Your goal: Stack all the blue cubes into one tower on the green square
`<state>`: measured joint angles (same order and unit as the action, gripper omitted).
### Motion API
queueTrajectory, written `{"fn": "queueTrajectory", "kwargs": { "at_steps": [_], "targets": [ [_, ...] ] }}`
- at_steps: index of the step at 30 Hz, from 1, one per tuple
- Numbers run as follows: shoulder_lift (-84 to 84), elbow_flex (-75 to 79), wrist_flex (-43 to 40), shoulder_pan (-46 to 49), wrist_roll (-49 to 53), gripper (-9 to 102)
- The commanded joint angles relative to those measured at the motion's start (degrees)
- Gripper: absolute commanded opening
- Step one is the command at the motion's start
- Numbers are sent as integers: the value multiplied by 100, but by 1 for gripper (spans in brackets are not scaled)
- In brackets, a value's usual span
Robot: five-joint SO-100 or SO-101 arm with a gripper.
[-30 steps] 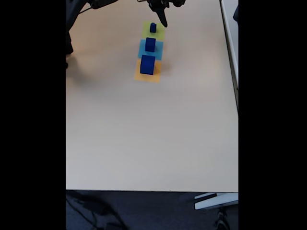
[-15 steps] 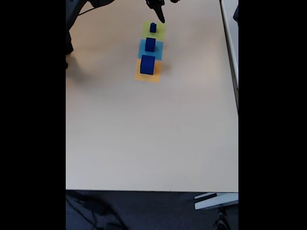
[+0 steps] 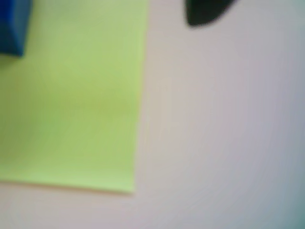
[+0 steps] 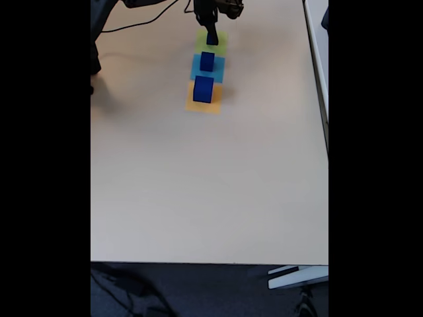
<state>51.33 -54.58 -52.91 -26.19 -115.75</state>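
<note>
The pale beige worktop (image 4: 211, 185) carries a short column of three flat paper squares lying edge to edge, each bearing one dark blue solid cube. Nearest the camera in the fixed view, the flat orange square (image 4: 205, 104) holds the largest dark blue cube (image 4: 203, 89); above it in the picture the flat light-blue square (image 4: 207, 69) holds the middle-sized dark blue cube (image 4: 207, 61); farthest off, the flat lime-green square (image 4: 211, 41) holds the smallest dark blue cube (image 4: 211, 39). No tower is built: judged from this layout, the small cube occupies the target patch and would have to be lifted off so that the largest can form the base.

The black gripper (image 4: 210, 30) hangs directly over the small cube, a position consistent with reaching for it. Its jaws are spread, but whether they are touching the cube cannot be told: the arm covers the cube's upper part in the fixed view.

The wrist view is blurred. It shows the green square's near corner (image 3: 71, 95), a cropped blue cube corner (image 3: 12, 24) at upper left, and a dark rounded fingertip (image 3: 205, 12) cut off by the top edge. The arm's base lies beyond the frame.
</note>
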Motion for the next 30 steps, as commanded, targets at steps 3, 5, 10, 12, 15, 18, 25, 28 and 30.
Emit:
{"fn": "queueTrajectory", "kwargs": {
  "at_steps": [3, 5, 10, 12, 15, 18, 25, 28, 30],
  "targets": [
    [958, 62, -264, 79, 229, 40],
    [1037, 79, -360, 88, 264, 40],
    [993, 396, -817, 97, 246, 39],
    [958, 431, -949, 114, 246, 39],
    [861, 598, -1204, 141, 229, 39],
    [817, 712, -1354, 185, 246, 39],
    [422, 1099, -1371, 272, 334, 39],
    [264, 1160, -1345, 272, 281, 39],
    [185, 1230, -1354, 246, 211, 39]
  ]
}}
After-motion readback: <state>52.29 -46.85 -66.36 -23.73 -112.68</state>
